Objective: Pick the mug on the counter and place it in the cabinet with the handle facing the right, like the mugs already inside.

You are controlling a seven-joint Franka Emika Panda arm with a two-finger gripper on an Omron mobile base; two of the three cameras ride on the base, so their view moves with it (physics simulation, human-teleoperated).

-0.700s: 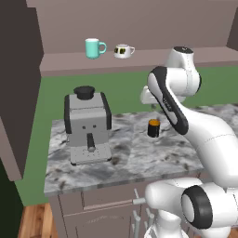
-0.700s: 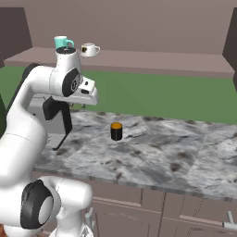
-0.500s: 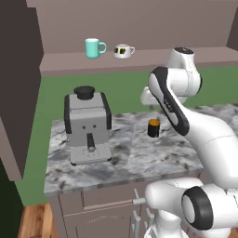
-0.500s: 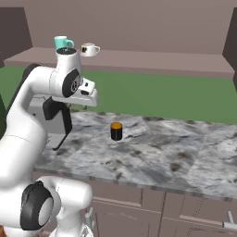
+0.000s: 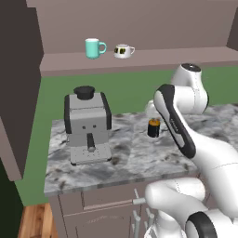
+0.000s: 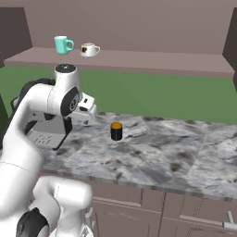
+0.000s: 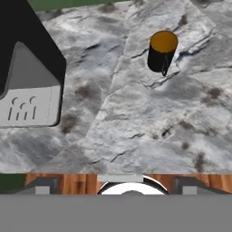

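Some change from half a second back: the arm has moved lower, the mug (image 7: 161, 50) hasn't budged on the counter (image 6: 157, 157). The gripper (image 6: 87, 110) hangs above the marble with its fingers spread wide, gripping nothing, touching nothing. The mug stands upright well ahead of the fingertips, handle (image 7: 165, 69) turned back toward them, and the coffee machine (image 5: 87, 124) sits off to one side

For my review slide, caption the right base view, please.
Black mug stands on the marbled counter, open hand raised to its left, teal mug and white mug already in the cabinet.
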